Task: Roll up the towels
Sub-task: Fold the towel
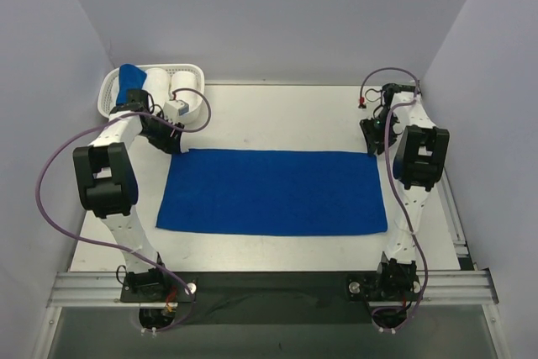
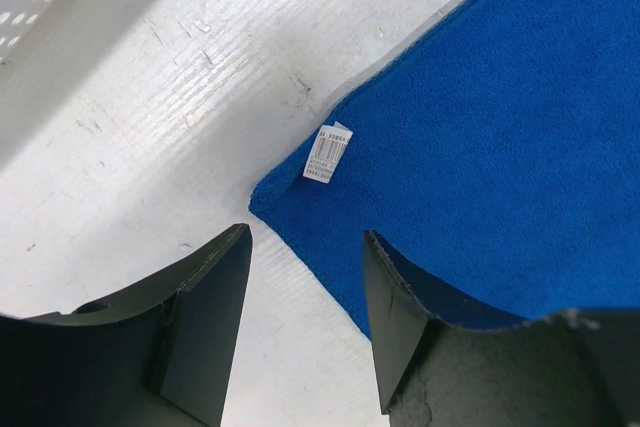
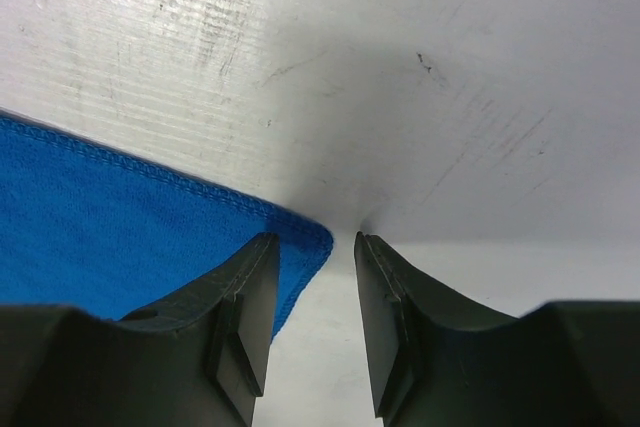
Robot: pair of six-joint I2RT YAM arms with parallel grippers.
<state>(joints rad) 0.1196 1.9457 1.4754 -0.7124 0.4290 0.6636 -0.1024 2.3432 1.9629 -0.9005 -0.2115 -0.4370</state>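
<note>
Currently one blue towel is lying spread flat across the middle of the table. The left gripper is sitting at its far left corner with jaws standing wide, one finger over cloth, the other over bare table, nothing clamped; a white label is showing just ahead. The right gripper is sitting at the far right corner, jaws narrow but apart, the corner tip beside one finger. A blue bundle is resting in the basket beside white rolls.

White table with flat blue towel and basket at far-left corner
</note>
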